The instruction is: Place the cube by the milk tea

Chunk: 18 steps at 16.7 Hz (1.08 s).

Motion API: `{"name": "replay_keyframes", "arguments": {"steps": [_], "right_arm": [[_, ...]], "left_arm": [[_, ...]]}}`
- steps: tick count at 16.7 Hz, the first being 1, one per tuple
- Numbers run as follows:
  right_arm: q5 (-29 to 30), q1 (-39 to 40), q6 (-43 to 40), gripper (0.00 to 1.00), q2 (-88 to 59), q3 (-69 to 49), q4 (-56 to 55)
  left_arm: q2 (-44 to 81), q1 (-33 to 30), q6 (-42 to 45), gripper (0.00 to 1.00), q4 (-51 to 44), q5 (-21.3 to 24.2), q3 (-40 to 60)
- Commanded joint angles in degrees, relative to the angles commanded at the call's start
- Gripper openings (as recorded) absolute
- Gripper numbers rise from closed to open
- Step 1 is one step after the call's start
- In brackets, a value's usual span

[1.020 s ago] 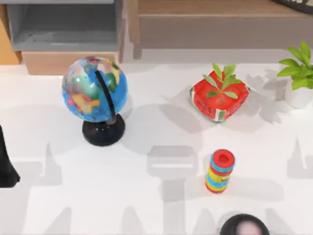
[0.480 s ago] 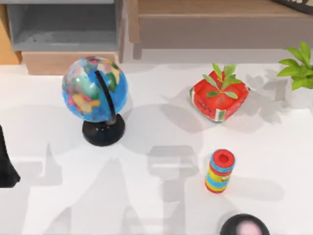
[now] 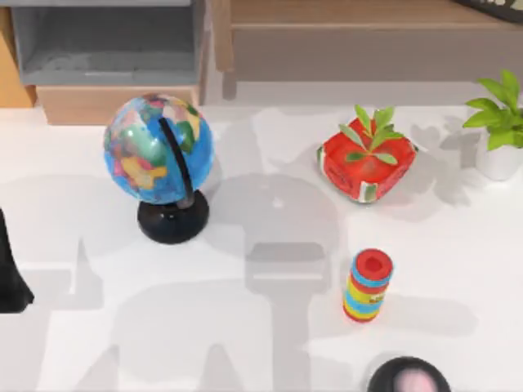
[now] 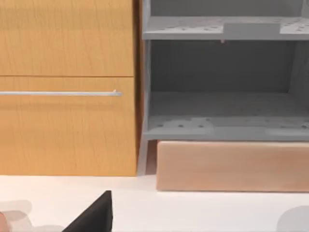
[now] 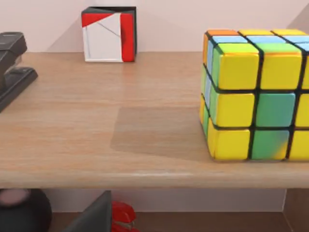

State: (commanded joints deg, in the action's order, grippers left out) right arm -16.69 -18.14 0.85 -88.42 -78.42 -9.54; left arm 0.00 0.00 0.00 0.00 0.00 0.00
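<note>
Top view shows a white table [image 3: 245, 327] with lots of bare room in the middle and along the near edge. A red thing with green leaves on top sits on the right half of the table, toward the back. A striped ring stack [image 3: 368, 285] stands in front of it, well apart from it. A globe [image 3: 159, 155] on a black stand is on the left half, far from the red thing, with open table between them. A potted plant [image 3: 499, 131] sits at the right edge, near the red thing but not touching it. At the near edge, a dark round thing [image 3: 409, 377] with a pale pink top pokes in, close in front of the ring stack. A black shape [image 3: 10, 273] is at the left edge; I cannot tell what it is. Behind the table are a gray shelf [image 3: 106, 45] and a wooden shelf [image 3: 359, 37]. Left wrist view looks level at a wood cabinet [image 4: 67, 87] and the gray shelf, so that arm faces the back. Right wrist view looks level along a wooden shelf top at a puzzle cube [image 5: 256, 94], a small red and white box [image 5: 108, 34] and a black stapler [image 5: 13, 60]. I cannot tell if either gripper is open or closed.
</note>
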Motion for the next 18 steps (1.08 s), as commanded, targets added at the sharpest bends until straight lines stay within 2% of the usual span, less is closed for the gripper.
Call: {"name": "replay_keyframes", "arguments": {"steps": [4, 11, 18], "right_arm": [[-1.66, -1.80, 0.11, 1.00, -7.89, -7.62, -0.96], [-1.73, -1.75, 0.10, 1.00, -8.39, -8.44, -0.69], [-0.96, -1.24, 0.14, 1.00, -15.48, -18.61, 2.21]], "left_arm": [[0.00, 0.00, 0.00, 1.00, 0.00, 0.00, 0.00], [0.00, 0.00, 0.00, 1.00, 0.00, 0.00, 0.00], [0.00, 0.00, 0.00, 1.00, 0.00, 0.00, 0.00]]}}
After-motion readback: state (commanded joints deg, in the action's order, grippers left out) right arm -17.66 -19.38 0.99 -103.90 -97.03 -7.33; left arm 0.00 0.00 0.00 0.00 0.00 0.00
